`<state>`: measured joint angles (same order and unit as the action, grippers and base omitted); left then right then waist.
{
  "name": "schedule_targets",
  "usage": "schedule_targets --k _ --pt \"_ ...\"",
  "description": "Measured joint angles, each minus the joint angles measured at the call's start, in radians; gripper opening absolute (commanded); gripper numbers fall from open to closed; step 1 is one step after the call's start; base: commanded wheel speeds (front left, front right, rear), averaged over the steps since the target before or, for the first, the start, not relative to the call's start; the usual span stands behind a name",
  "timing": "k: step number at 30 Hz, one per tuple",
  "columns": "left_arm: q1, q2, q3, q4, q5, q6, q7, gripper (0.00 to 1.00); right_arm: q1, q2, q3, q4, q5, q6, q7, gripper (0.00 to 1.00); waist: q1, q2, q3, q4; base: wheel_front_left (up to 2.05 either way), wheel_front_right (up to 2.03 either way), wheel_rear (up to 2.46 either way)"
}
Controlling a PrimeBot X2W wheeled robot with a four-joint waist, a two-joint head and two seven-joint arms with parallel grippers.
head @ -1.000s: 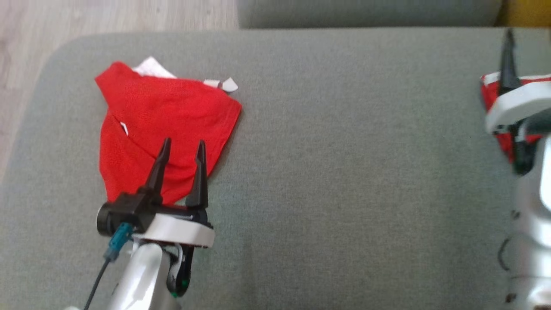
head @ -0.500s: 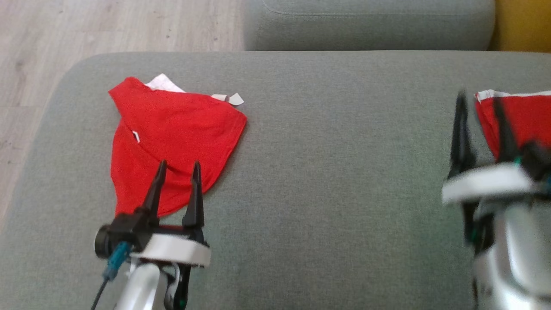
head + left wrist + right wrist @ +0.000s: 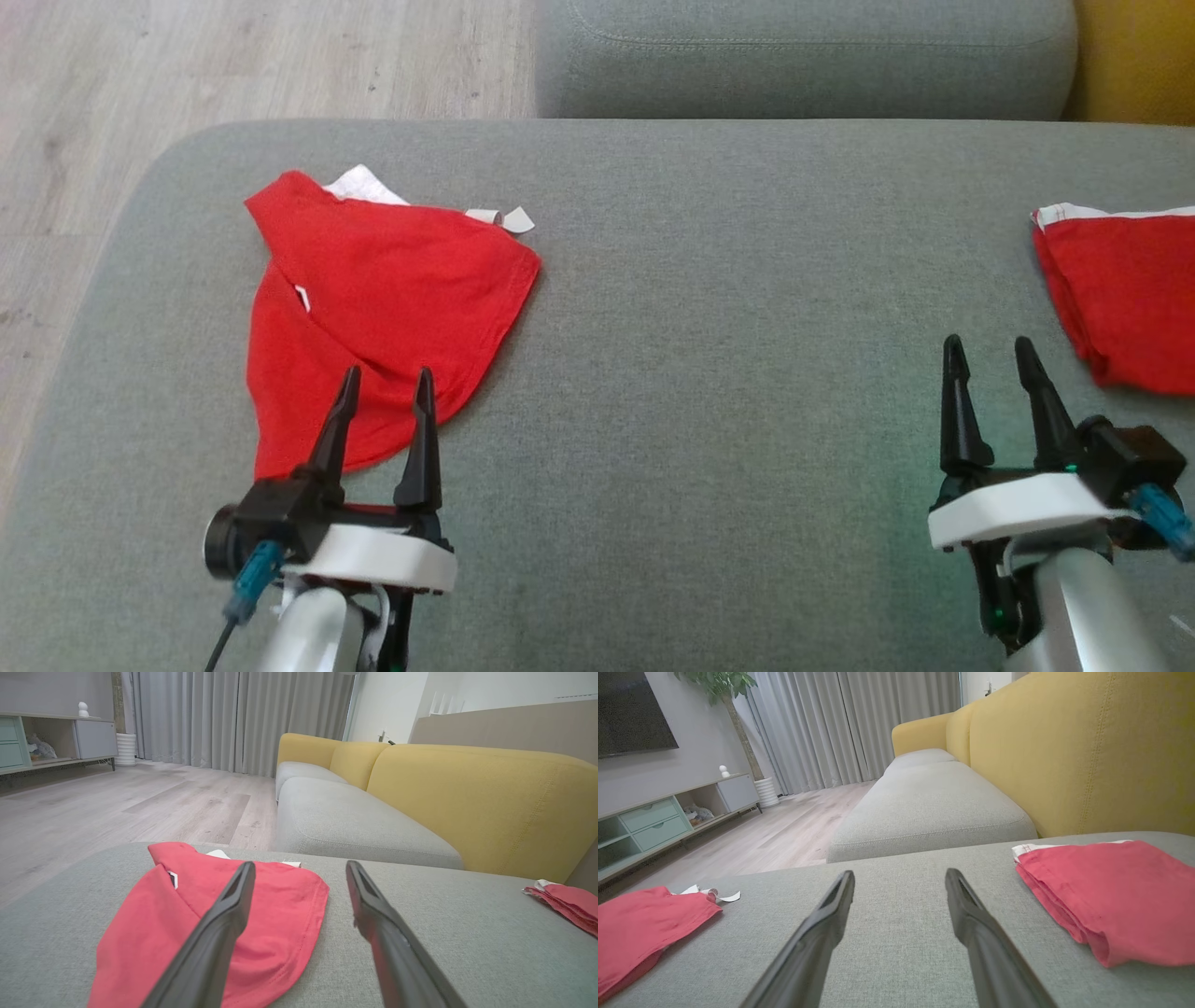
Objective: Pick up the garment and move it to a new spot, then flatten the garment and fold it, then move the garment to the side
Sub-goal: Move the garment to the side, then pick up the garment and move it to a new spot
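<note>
Right gripper (image 3: 987, 343) has backed off folded garment (image 3: 1130, 289); jaws released, as on left gripper (image 3: 388, 372).

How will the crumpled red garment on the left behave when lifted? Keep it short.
Probably floppy: the crumpled garment lies creased and folded over itself on the cushion. Likely light, since the cloth looks thin. Lifted by one edge, it would probably hang and unfold.

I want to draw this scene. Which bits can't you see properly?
- Folded red garment: head view, cut off by the right edge.
- Crumpled red garment: head view, part of its near edge hidden behind the left gripper.
- White label on it: too small to read.
- White cloth at its far edge: mostly hidden under the red.
</note>
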<state>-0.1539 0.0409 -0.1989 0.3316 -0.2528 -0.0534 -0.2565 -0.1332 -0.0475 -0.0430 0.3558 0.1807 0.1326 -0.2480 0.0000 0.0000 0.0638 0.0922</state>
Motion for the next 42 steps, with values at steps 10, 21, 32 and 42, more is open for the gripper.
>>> schedule_targets --k 10,21,32,42 --pt "0.0 0.0 0.0 -0.009 0.0 0.001 0.0 1.0 0.0 0.0 0.004 -0.02 0.008 0.0 -0.003 1.0 0.0 0.0 -0.004 -0.002 0.0 0.0 0.0" --pt "0.001 0.0 -0.002 -0.001 0.0 0.002 0.0 1.0 0.029 0.0 0.08 -0.041 0.014 0.0 -0.003 1.0 0.0 0.0 -0.021 0.088 0.0 0.0 0.0" --pt "0.027 0.001 -0.002 0.02 0.001 0.002 0.0 1.0 0.065 0.001 0.147 -0.02 0.03 0.0 -0.003 1.0 -0.0001 0.0 -0.049 0.255 0.0 0.0 0.0" --pt "0.038 0.002 0.0 0.019 0.001 0.001 0.0 1.0 0.064 0.001 0.167 -0.017 0.038 0.0 -0.003 1.0 -0.0001 0.0 -0.046 0.315 0.0 0.0 0.0"
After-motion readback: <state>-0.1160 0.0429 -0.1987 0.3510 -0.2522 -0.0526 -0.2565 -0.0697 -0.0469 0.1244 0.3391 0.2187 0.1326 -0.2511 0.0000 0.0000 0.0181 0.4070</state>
